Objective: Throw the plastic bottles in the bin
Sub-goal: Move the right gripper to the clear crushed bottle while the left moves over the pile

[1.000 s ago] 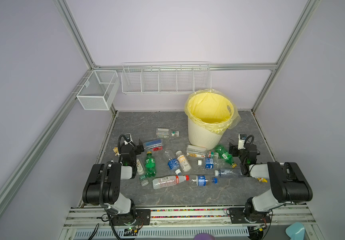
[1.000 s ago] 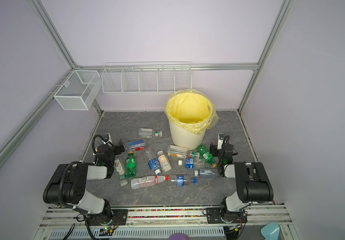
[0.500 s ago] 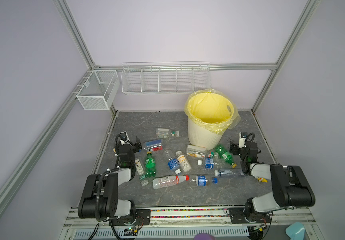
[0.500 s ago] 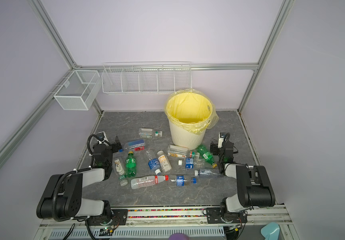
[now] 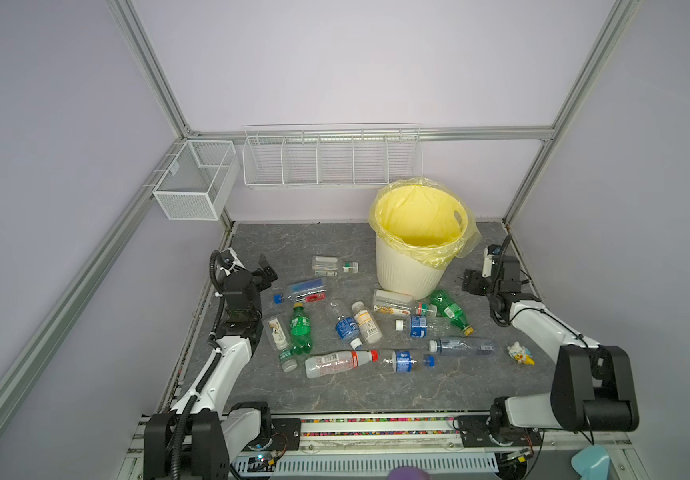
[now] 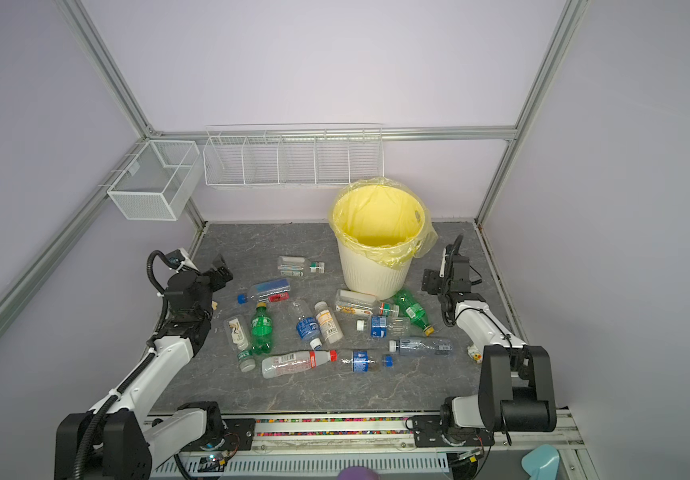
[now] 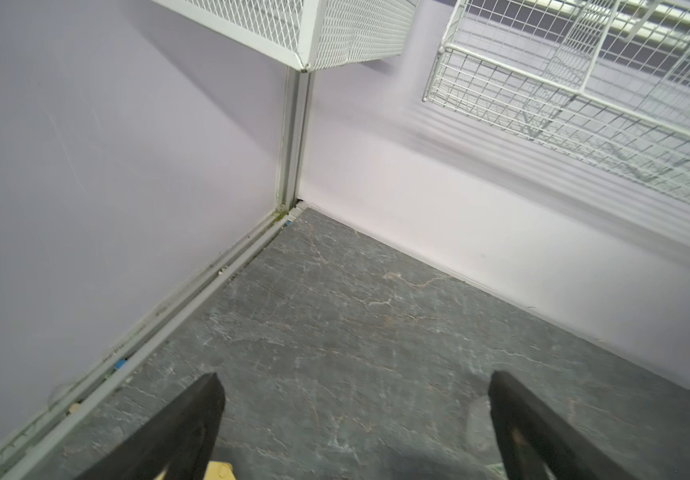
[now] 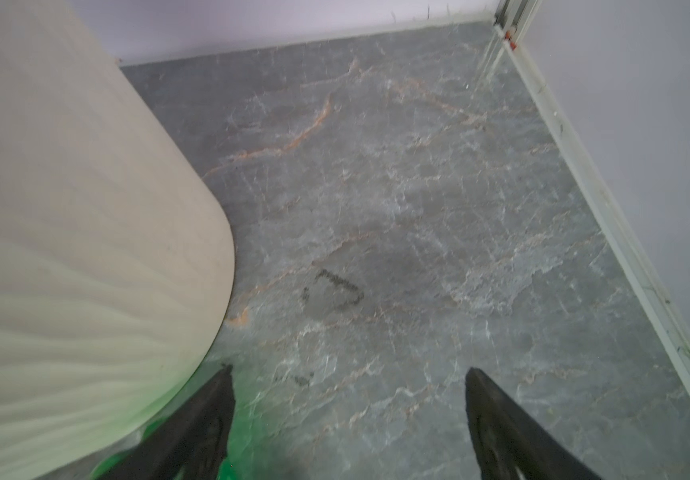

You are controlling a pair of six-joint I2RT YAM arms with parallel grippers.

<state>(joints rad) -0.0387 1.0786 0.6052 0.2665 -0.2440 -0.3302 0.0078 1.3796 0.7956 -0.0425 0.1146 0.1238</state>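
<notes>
Left claw (image 5: 267, 270): jaws spread wide, nothing between them; its wrist view shows bare desk (image 7: 355, 316), walls and wire baskets beyond the fingertips (image 7: 193, 415). Nearest to it, just beside it on the side toward mid-desk: blue-capped bottle (image 5: 301, 290), clear, lying flat, long axis running off toward mid-desk with the cap end closest to the claw. The left arm is plainly the nearer one for this piece. Right claw (image 5: 471, 284): likewise wide open and empty, close beside the foot of the bin (image 5: 405, 274). Nearest to it, just inward and back toward that arm's base: green bottle (image 5: 447, 311), lying flat, long axis slanting from the bin's foot toward the robot's side, yellow cap at the end away from the bin. A green blur of it shows by one finger in the right wrist view. The right arm is nearer here. Farther from both claws, between them: the remaining plastic bottles (image 5: 367, 328), all lying scattered on the desk. The bin stands upright with its yellow lining, right next to the right claw and well apart from the left; no bottle can be seen inside it. Toy figure (image 5: 519, 354), behind the right claw beside its forearm: not for collection.
</notes>
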